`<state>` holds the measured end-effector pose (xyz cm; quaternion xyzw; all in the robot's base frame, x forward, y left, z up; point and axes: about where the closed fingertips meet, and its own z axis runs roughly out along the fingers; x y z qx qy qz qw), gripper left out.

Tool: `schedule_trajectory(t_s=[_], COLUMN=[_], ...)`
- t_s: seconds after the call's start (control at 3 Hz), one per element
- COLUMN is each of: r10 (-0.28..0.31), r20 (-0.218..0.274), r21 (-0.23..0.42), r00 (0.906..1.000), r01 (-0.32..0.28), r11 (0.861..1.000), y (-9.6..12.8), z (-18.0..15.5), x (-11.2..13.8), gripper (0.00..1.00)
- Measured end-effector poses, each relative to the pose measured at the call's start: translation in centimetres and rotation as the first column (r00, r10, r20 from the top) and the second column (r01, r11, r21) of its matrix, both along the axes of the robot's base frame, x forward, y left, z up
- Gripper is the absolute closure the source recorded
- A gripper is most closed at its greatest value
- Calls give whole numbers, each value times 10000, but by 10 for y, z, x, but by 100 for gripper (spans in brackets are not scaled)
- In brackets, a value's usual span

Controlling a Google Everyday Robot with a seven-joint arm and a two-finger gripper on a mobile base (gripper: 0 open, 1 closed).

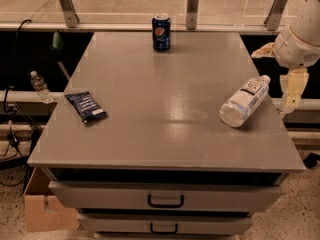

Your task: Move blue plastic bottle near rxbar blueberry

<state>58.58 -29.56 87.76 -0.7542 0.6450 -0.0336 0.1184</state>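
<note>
The blue plastic bottle [243, 101], clear and cylindrical, lies sideways at the right edge of the grey surface [150, 134], well apart from the flat navy rxbar blueberry [85, 106]. The cream end effector [291, 98] hangs beside its cap, and it is wide open.

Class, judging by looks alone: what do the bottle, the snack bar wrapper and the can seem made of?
Bottle: clear glossy plastic, see-through. Snack bar wrapper: dark blue film, probably plastic, faint sheen. Can: likely metal, printed blue. The hand hangs past the table's right edge.
</note>
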Motion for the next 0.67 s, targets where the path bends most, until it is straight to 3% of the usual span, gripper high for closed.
schedule_trajectory(t_s=[0.67], r10=[759], r20=[-568], r21=[31], r00=[9955], r01=[-759], r11=[9971], y=[20], z=[-32], x=[-3], gripper=[1])
